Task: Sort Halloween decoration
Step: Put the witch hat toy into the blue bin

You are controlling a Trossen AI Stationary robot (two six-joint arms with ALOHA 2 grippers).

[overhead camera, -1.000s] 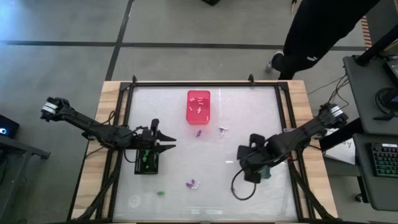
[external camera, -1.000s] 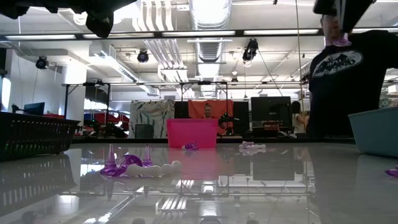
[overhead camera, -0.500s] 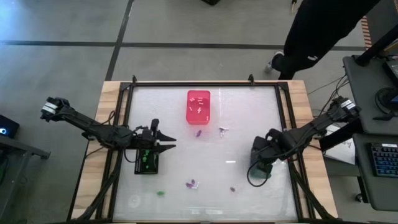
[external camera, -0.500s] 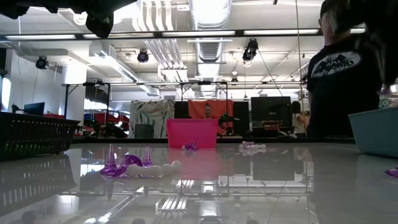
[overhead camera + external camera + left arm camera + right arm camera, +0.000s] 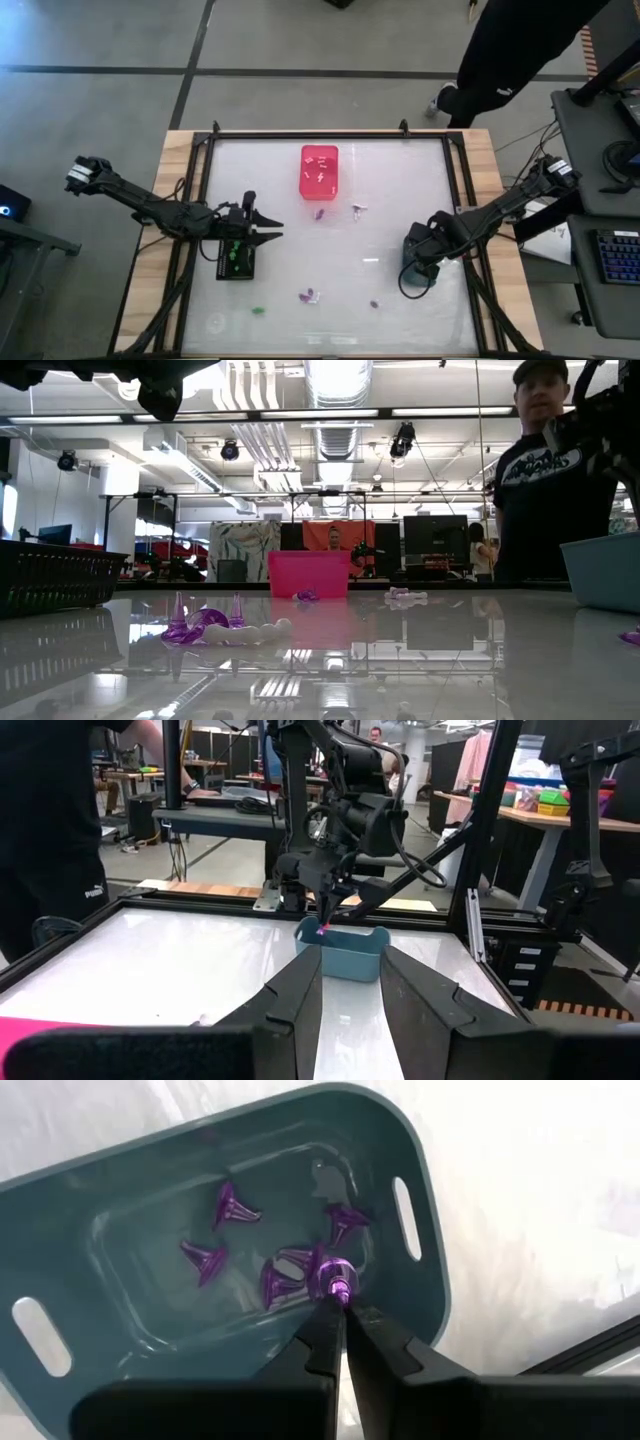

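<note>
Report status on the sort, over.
Right gripper shut on a purple piece, above the grey-blue bin. Left gripper open near the black bin. Nothing blocking.

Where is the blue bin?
In the high view the grey-blue bin sits on the table's right side, under the right claw, which pinches a purple piece above it.

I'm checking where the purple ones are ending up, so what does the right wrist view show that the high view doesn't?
Only the right wrist view shows inside the grey-blue bin: several purple pieces lie there, and the right gripper pinches another one in its shut fingers above it. Only the high view shows the pink bin, the black bin, the left gripper near the black bin, and loose pieces on the table. Both show the right gripper over the grey-blue bin.
</note>
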